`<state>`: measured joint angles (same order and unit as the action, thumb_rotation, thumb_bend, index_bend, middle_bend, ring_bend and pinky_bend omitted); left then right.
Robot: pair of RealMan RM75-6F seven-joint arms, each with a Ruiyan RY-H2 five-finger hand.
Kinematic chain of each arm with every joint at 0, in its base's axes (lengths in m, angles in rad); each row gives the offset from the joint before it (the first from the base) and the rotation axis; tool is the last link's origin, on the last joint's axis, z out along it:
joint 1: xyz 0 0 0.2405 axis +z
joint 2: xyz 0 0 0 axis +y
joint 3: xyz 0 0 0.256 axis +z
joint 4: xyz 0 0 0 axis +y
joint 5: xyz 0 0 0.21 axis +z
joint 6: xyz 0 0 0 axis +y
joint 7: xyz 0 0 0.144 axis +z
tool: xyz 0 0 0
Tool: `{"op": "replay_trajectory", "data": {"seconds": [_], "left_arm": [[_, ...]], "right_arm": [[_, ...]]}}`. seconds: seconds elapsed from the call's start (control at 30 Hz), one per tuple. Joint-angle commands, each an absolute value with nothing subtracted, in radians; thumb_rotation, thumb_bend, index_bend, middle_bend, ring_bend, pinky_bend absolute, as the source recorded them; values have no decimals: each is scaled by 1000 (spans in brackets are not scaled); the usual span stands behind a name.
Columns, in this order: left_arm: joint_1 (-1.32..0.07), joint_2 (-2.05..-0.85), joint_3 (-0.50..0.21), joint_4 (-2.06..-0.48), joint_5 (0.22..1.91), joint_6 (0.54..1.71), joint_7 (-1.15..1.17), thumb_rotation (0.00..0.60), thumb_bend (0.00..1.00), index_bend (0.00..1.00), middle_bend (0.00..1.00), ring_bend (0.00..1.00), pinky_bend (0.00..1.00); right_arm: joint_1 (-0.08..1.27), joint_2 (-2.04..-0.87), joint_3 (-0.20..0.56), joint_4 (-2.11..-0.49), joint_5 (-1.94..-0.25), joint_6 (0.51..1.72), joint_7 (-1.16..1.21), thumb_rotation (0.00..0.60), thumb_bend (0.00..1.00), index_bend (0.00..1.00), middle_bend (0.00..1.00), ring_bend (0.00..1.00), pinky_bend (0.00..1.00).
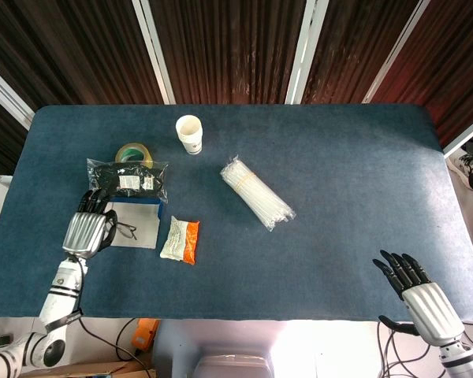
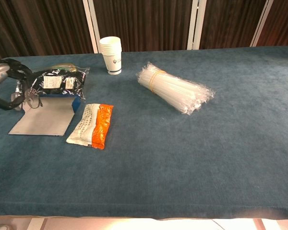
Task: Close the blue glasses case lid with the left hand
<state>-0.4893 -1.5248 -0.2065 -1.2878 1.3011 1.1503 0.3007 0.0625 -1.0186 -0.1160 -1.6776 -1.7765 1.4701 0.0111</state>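
The blue glasses case (image 1: 137,220) lies open left of centre, its grey lid flat on the cloth toward me and its blue body (image 2: 58,101) behind it. My left hand (image 1: 89,225) hovers over the case's left edge, holding a pair of thin-framed glasses (image 1: 125,231) that hang over the lid. The chest view shows the same left hand (image 2: 4,87) at the left edge, with the glasses (image 2: 31,98) dangling from it just above the case (image 2: 44,120). My right hand (image 1: 420,293) is off the table's front right corner, fingers spread and holding nothing.
A bagged black item (image 1: 128,179) lies right behind the case, with a tape roll (image 1: 133,151) behind that. An orange-and-white packet (image 1: 180,240) sits just right of the lid. A paper cup (image 1: 189,134) and a wrapped bundle of straws (image 1: 256,193) stand further off.
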Motion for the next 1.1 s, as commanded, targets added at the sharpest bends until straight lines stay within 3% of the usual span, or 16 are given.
{"op": "replay_trajectory", "data": {"seconds": [0.03,0.33,0.63,1.1], "left_arm": [[-547,-1587,-243,-1281,1235,1112,400,600,389,697,181,59,87],[-606,-1670,-253,-1160,1188,1088,514,600,391,696,189,69,90],[-656,-1768,-251,-941,1136,1028,532,600,391,695,191,74,90],[-666,-1796,-266,-871,1050,984,581,600,389,686,191,77,91]], "right_arm": [[64,-1015,-114,-1676,-1771,1469,18,600,272,0,0,0,0],[66,-1010,-107,-1673,-1751,1464,26,600,271,0,0,0,0],[67,-1008,-94,-1674,-1723,1459,30,600,271,0,0,0,0],[67,-1004,-97,-1677,-1731,1460,39,600,271,0,0,0,0]]}}
